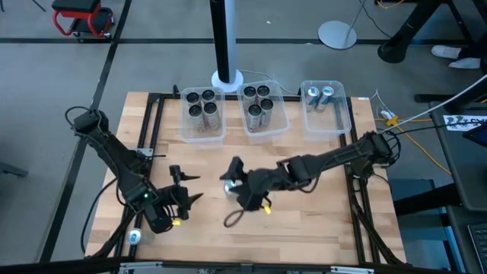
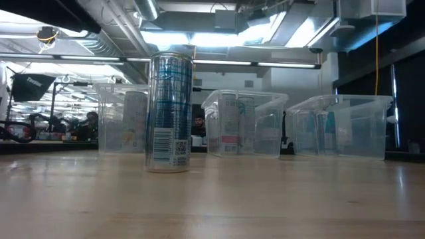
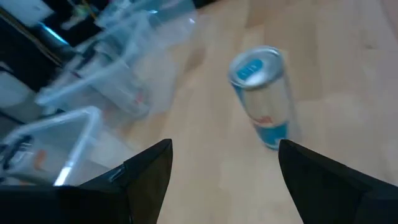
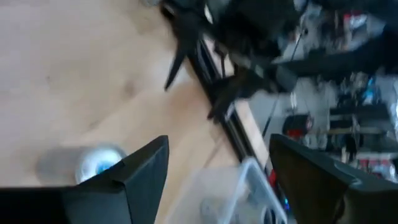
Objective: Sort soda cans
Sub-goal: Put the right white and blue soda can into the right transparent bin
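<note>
One soda can [image 1: 228, 187] with a pale blue top stands upright on its base on the wooden table, near the middle; it also shows in the low view [image 2: 169, 113] and the left wrist view [image 3: 261, 93]. My right gripper [image 1: 233, 179] hangs open above it; its own view shows the can's top [image 4: 96, 163] past one finger. My left gripper [image 1: 186, 189] is open, to the can's left, pointing toward it and apart from it. Only my left gripper shows in the low view.
Three clear bins stand along the far edge: the left bin [image 1: 202, 135] and the middle bin [image 1: 263, 131] hold upright dark-topped cans, the right bin [image 1: 327, 122] cans with pale blue tops. Another can [image 1: 135, 237] sits at the near left corner. Bare wood lies near the front.
</note>
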